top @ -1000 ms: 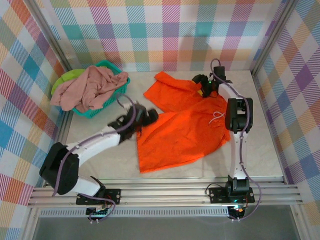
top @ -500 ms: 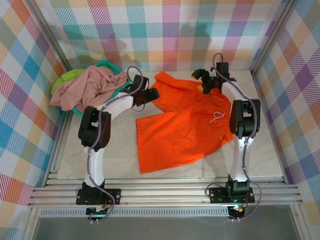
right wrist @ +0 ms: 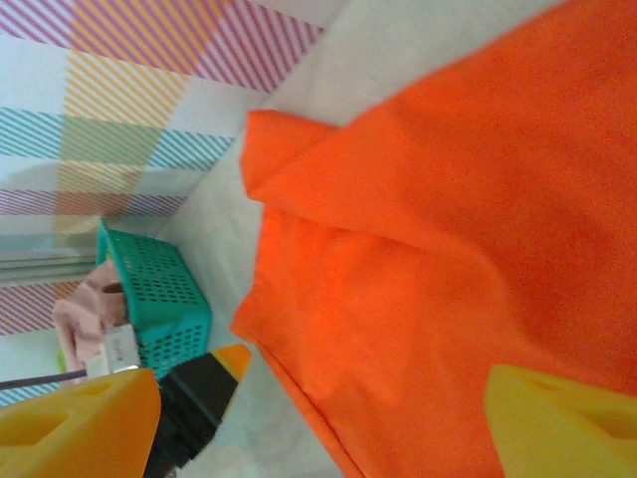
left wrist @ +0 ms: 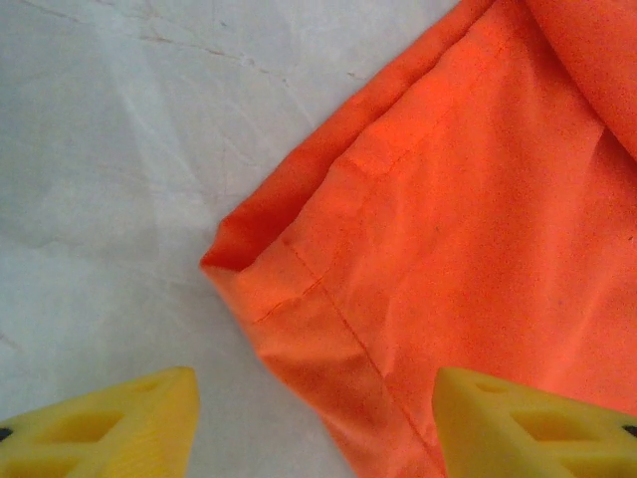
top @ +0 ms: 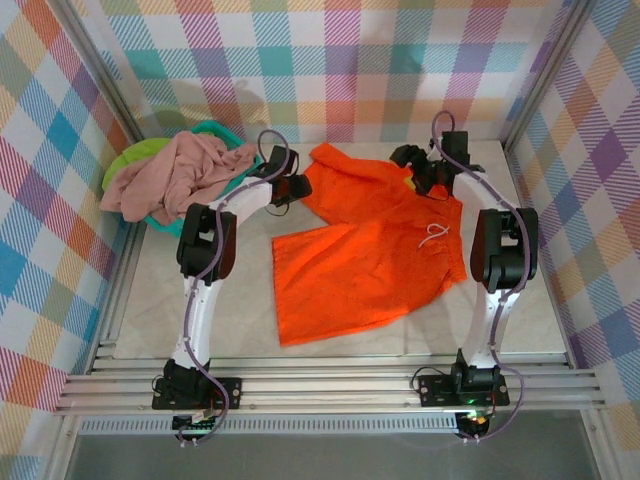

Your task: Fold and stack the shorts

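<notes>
The orange shorts [top: 370,250] lie spread across the middle of the table, one leg reaching toward the back. My left gripper [top: 295,187] is at that leg's left corner. In the left wrist view the hemmed corner of the orange shorts [left wrist: 448,249] lies between the yellow fingers [left wrist: 109,423] of my left gripper [left wrist: 317,428], which stand apart and open. My right gripper [top: 415,170] hangs open over the back right edge, orange shorts [right wrist: 428,249] under it. Pink shorts [top: 170,175] and green shorts [top: 130,158] are heaped in the basket.
The teal mesh basket [top: 225,195] stands at the back left, close to my left gripper, and shows as a basket [right wrist: 154,289] in the right wrist view too. Checked walls enclose the table on three sides. Bare tabletop [top: 200,310] lies left of and in front of the shorts.
My left arm has swung from the table's mid-left up to the back leg's corner, and its jaws have narrowed. The right gripper has shifted slightly to the right.
</notes>
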